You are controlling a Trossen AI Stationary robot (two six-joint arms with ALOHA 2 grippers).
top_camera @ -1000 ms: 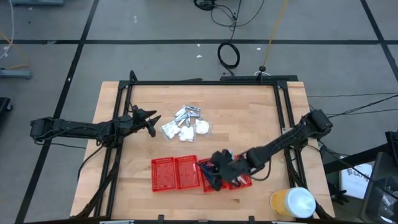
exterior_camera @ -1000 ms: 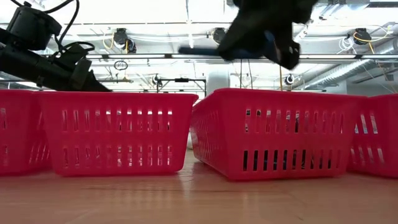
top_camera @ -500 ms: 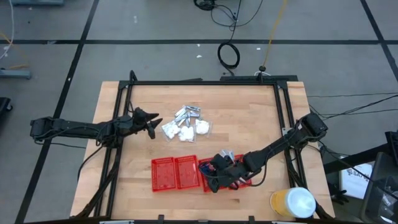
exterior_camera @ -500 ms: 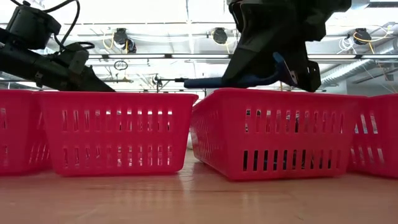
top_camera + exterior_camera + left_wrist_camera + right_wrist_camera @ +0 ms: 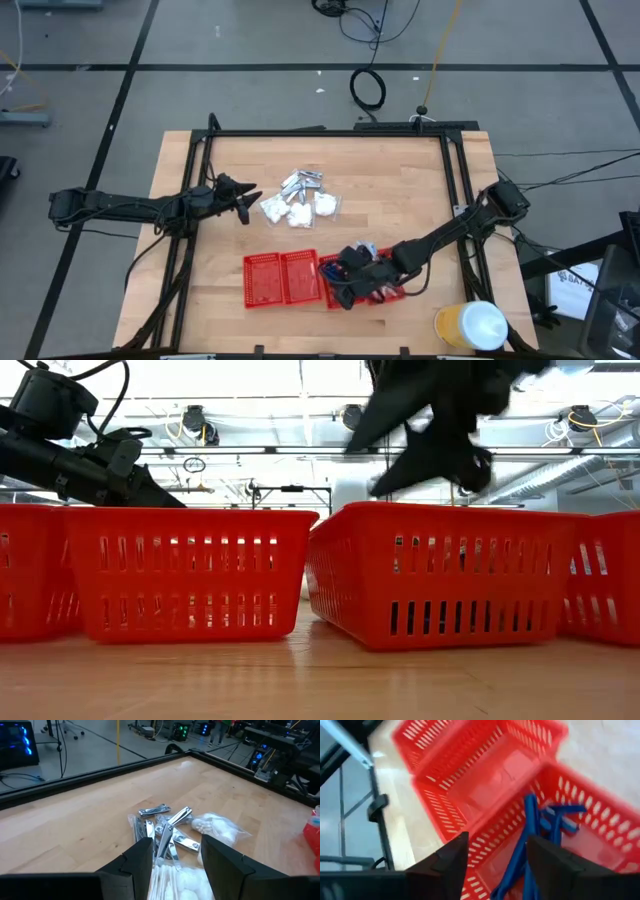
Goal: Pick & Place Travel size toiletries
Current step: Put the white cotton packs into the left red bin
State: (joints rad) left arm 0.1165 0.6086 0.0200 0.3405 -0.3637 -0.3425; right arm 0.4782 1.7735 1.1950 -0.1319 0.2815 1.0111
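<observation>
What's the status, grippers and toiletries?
Right gripper open over basket, blue sticks inside. Left gripper open beside toiletry pile. Nothing obstructing.

White packets [image 5: 272, 208], silvery clippers [image 5: 167, 829] and clear-wrapped sticks [image 5: 162, 879] cluster at center; dark blue sticks [image 5: 530, 827] lie in a red basket [image 5: 580, 795] at 5 o'clock.

The high view looks straight down on the whole light wooden table [image 5: 400, 190]. The low view sits at tabletop level, close against the red plastic mesh baskets [image 5: 440, 575]. Both wrist views look forward, close; the right one shares those baskets.
</observation>
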